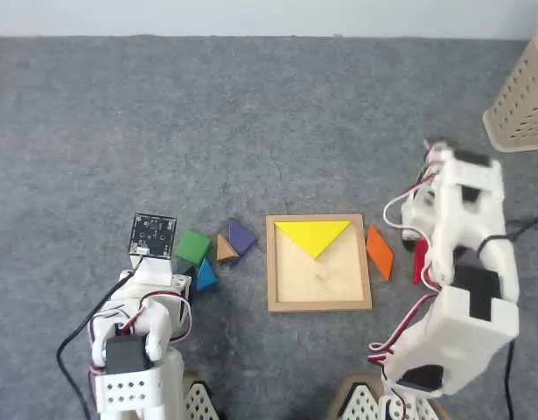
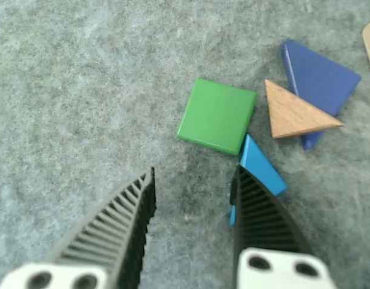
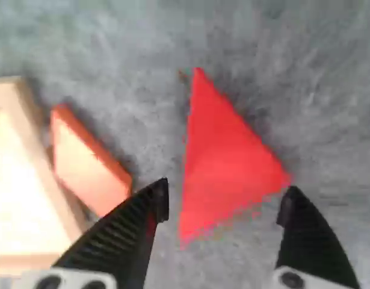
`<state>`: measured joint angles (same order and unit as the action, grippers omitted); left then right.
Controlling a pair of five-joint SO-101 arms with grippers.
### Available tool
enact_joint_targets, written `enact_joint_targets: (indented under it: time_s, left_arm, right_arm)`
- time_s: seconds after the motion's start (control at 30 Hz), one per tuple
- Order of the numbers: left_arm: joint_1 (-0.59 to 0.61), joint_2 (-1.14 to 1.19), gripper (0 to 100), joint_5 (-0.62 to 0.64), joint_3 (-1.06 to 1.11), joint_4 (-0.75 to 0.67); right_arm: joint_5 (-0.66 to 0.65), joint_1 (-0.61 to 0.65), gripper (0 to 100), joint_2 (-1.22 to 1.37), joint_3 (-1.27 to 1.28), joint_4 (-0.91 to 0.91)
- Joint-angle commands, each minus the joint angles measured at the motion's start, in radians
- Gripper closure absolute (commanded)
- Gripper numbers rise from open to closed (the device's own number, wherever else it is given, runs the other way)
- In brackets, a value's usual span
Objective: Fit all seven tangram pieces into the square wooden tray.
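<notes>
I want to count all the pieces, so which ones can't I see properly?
High view: the red triangle is mostly behind the right arm.
Left wrist view: the left end effector covers part of the light blue triangle.
Right wrist view: the edge cuts off the tray.

Bright, even overhead light; soft, faint shadows (darkest beside red triangle (image 3: 224, 162)).

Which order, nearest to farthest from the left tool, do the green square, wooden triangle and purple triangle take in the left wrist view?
1. green square: just ahead of the left tool.
2. wooden triangle: farther than the square, on its right side.
3. purple triangle: farthest, partly under the wooden one.
</notes>
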<state>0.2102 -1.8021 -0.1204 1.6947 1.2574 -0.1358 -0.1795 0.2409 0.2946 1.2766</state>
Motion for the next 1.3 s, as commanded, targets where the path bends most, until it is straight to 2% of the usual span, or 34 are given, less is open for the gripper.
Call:
enact_joint_targets:
  time_s: [0.0, 0.13, 0.3, 0.47, 0.63, 0.83, 1.03, 1.27]
  left_arm:
    - [0.003, -0.017, 81, -0.008, -0.008, 0.005]
    - [0.003, -0.017, 81, -0.008, -0.008, 0.005]
    - [0.003, -0.017, 81, -0.008, -0.008, 0.005]
    - [0.003, -0.017, 81, -0.008, -0.008, 0.005]
    - [0.003, -0.017, 81, -0.008, -0.008, 0.005]
    - [0.003, -0.017, 81, -0.008, -0.008, 0.005]
    - [0.003, -0.017, 81, -0.008, -0.008, 0.005]
    - [0.003, -0.017, 81, -0.008, -0.008, 0.005]
  right_arm:
    - [0.034, -0.01, 69.6, -0.062, 0.035, -0.081]
    - [0.035, -0.016, 69.8, 0.036, 0.009, -0.104]
    - [0.035, -0.03, 70.0, 0.159, -0.084, -0.041]
    - [0.034, -0.061, 77.3, 0.159, -0.135, -0.033]
    - [-0.112, -0.058, 77.5, 0.143, -0.173, -0.035]
    - [-0.141, -0.084, 77.5, 0.134, -0.189, -0.056]
    - [-0.316, -0.09, 77.3, 0.133, -0.198, 0.041]
    - [-0.37, -0.091, 70.9, 0.127, -0.216, 0.065]
